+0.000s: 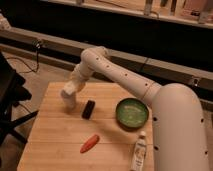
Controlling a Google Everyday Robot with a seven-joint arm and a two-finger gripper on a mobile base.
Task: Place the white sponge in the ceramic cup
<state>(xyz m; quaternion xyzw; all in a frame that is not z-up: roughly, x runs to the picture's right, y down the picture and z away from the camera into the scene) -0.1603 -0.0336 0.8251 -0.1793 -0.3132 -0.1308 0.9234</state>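
The small white ceramic cup [69, 104] stands on the left part of the wooden table [55, 145]. My gripper [69, 93] is directly above the cup, at the end of the white arm [115, 70] that reaches in from the right. A white mass at the gripper merges with the cup's top. I cannot tell whether it is the white sponge or part of the gripper. I cannot make out the sponge as a separate thing.
A black rectangular object [88, 109] lies just right of the cup. A wide green bowl [132, 113] sits at the right. A red-orange carrot-like item [89, 143] lies near the front. A white labelled bottle [139, 151] lies at the front right.
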